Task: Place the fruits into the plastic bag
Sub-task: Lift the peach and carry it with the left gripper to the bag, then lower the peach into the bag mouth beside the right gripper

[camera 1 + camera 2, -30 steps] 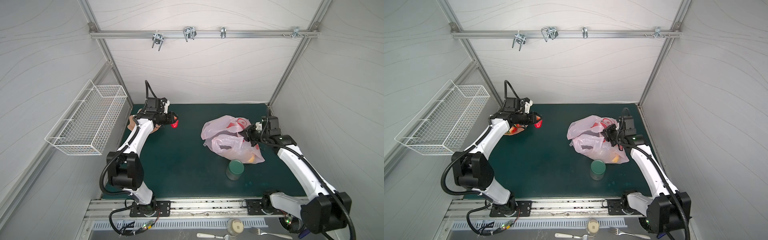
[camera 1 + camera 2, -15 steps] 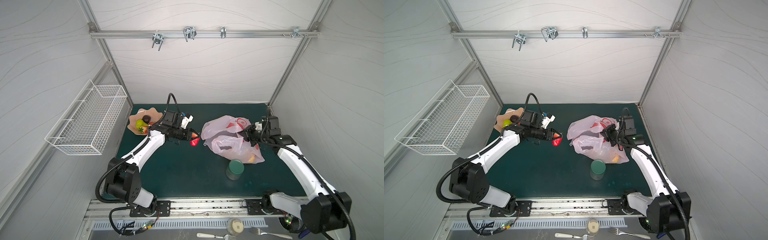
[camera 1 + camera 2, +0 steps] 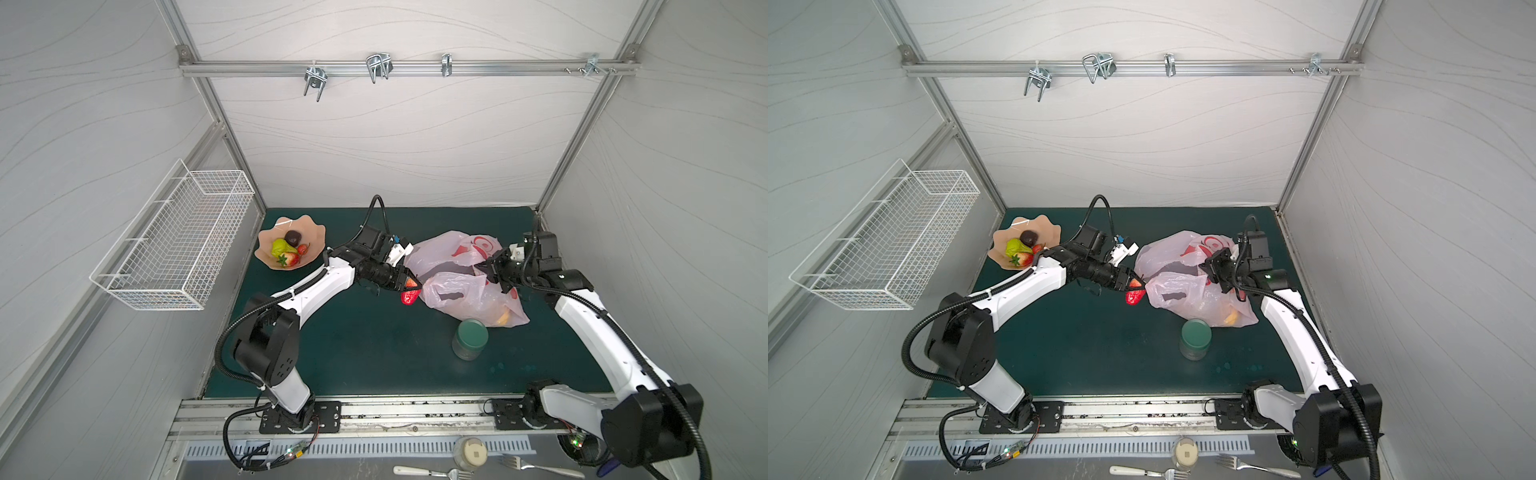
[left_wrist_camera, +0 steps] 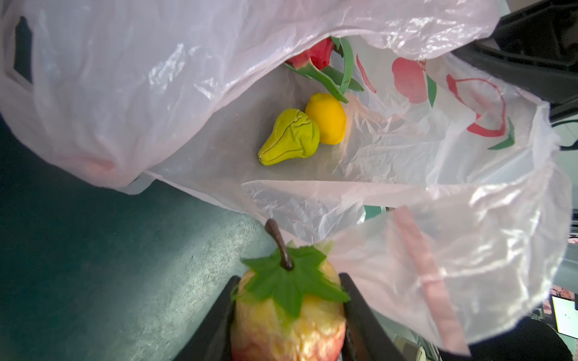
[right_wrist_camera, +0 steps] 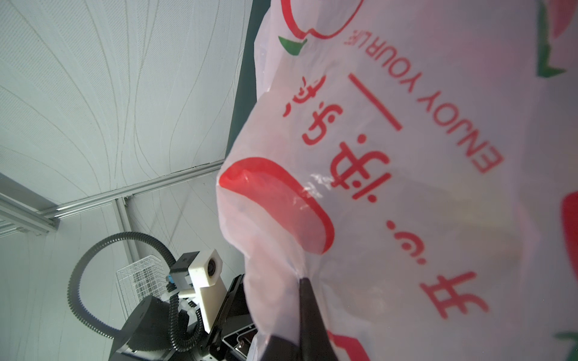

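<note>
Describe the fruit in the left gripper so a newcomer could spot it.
On the green mat, find the pink plastic bag. At its mouth the left gripper holds a red strawberry: the only fruit neither in the dish nor bagged.

Red print on the plastic bag (image 5: pixel 438 203), upside down in the right wrist view, reads "ENJOY YOUR LIF", its end blurred. Beside it runs a row of stylised Chinese characters, not surely legible.

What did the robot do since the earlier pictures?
The left pincer carried its strawberry from the dish across to the right, up to the plastic bag's mouth, still gripping it. The right pincer stayed shut on the bag; the bag, jar and dish did not move.
</note>
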{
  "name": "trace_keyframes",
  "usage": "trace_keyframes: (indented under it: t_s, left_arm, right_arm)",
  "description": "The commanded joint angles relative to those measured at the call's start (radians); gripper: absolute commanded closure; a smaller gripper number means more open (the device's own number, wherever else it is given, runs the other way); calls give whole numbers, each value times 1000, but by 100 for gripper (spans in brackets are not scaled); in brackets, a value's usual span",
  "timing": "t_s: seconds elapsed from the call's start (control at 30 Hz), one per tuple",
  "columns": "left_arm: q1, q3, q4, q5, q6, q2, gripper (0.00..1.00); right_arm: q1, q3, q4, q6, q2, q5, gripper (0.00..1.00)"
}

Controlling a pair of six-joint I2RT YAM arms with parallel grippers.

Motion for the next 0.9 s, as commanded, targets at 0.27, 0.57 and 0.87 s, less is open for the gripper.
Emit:
trace_keyframes:
  t_s: [0.27, 0.57, 0.87]
  left_arm:
    - [-62, 295, -42, -11, 43, 242, 90]
    - [-113, 275, 8, -45, 84, 257, 90]
    - [-165, 146, 4, -127, 170, 209, 91]
  right_arm:
    - [-11, 17, 4, -5, -8, -13, 100]
    - [-17, 16, 0, -8, -11, -14, 100]
    - [-25, 7, -4, -6, -21, -16, 100]
